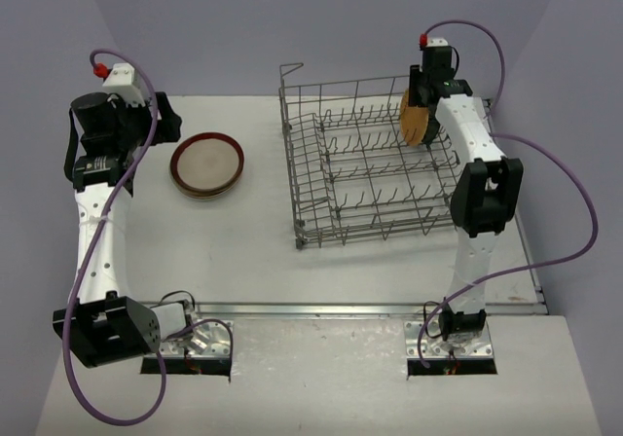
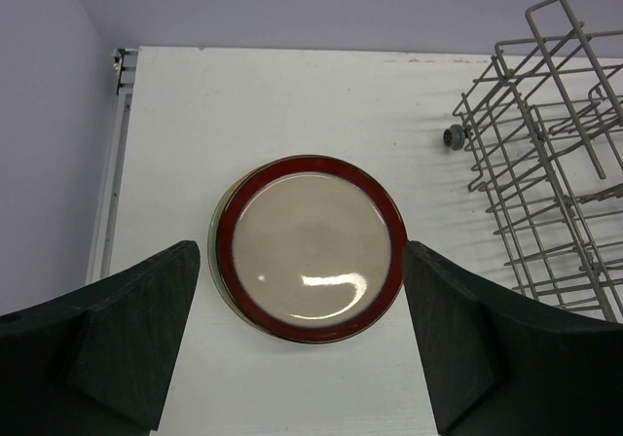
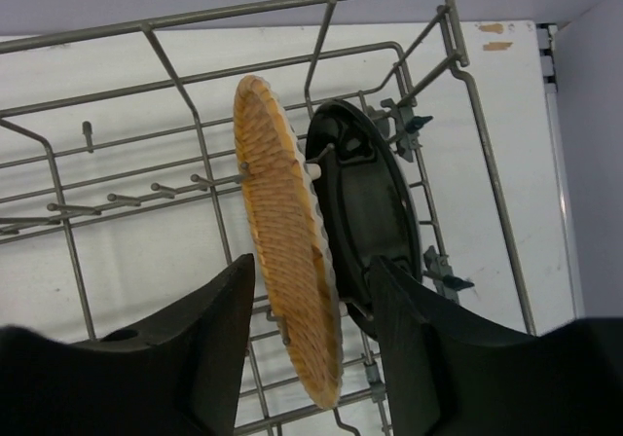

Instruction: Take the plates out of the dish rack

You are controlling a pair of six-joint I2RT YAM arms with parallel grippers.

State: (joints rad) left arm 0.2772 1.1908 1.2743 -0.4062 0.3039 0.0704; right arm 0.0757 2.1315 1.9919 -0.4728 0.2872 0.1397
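Note:
A stack of plates (image 1: 206,163) lies on the table left of the dish rack (image 1: 321,202); the top one (image 2: 310,246) is cream with a dark red rim. My left gripper (image 2: 302,348) hovers open high up to the left of the stack, holding nothing. In the rack's far right corner an orange-tan ribbed plate (image 3: 287,251) stands on edge, with a dark plate (image 3: 365,202) right behind it. My right gripper (image 3: 311,266) straddles the orange-tan plate's upper part, and a gap still shows between each finger and the plate.
The rack's tines (image 3: 117,200) and its raised wire rim (image 3: 292,8) surround the right gripper. A small rack wheel (image 2: 454,135) faces the stack. The table's left edge rail (image 2: 117,134) and the purple walls bound the space.

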